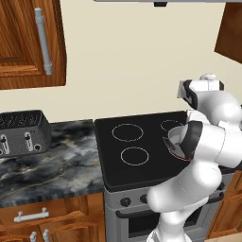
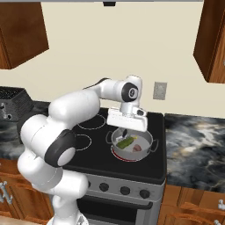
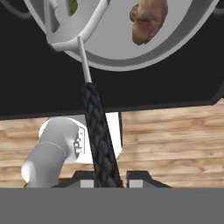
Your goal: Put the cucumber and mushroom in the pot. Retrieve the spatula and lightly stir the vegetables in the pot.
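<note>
We see the pot [image 2: 132,145], a shallow round grey pan with a pale inside and a reddish ring at its base, sitting on the black stove top [image 2: 96,154], directly below the fingers. Inside it lies the cucumber [image 2: 125,143], a stubby glossy green piece, and just beside it the mushroom [image 2: 138,148], a small tan-brown lump. In the hand view the mushroom [image 3: 148,19] appears ahead of the fingers and to one side, with a sliver of green cucumber [image 3: 73,5] on the other side.

The gripper [image 3: 107,178] is closed on the spatula [image 3: 94,105]; its black textured handle runs up from between the fingers, narrows to a thin silver neck and joins the grey head, which reaches into the pot [image 3: 175,48].

In the right base view, the white arm arches over the stove from the lower left and the hand [image 2: 127,117] points straight down above the pot. To the right of the stove lies the dark marbled bench [image 2: 193,145].
</note>
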